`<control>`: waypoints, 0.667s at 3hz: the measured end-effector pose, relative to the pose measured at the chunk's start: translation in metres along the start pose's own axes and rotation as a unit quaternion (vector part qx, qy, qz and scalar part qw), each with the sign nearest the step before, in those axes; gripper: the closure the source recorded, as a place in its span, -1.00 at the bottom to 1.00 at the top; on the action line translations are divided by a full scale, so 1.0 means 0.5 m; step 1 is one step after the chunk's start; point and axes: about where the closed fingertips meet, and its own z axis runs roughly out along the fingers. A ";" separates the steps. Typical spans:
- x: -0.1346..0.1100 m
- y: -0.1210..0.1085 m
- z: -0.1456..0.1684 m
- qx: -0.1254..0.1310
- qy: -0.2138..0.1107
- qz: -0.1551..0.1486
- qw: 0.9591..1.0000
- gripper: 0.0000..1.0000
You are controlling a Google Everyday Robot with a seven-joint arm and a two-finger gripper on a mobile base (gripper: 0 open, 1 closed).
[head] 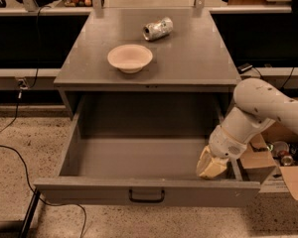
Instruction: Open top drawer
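1. While the wide, deep grey metal top drawer point(89, 191) stood far out from the grey metal cabinet point(198, 68), its bare floor exposed, the opening step looked all but finished.
2. The tan two-finger gripper point(212, 165) on the white robot arm point(260, 108) sat inside the drawer's right front corner, against the back of the front panel. Whether it was spread or pressed together could not be told.
3. The small black bar handle point(146, 196) at the front's centre was well apart from the gripper.
4. The next move probably called for a last short pull toward the camera, if any travel remained. After that the gripper would need to lift straight up without catching the panel's rim.
5. The gripper's contact with the panel was hidden behind its own bulk. The drawer's rails and anything beneath its front were out of sight, and the arm was cut off at the right edge.
6. A cream shallow bowl point(130, 58) and a dented silver can point(157, 28) lay on the cabinet's top, well away from the work
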 end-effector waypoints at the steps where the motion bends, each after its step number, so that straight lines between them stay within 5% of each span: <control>1: 0.017 0.039 0.019 0.003 -0.027 0.022 0.999 1.00; 2: 0.019 0.026 0.033 0.024 -0.051 0.011 0.998 1.00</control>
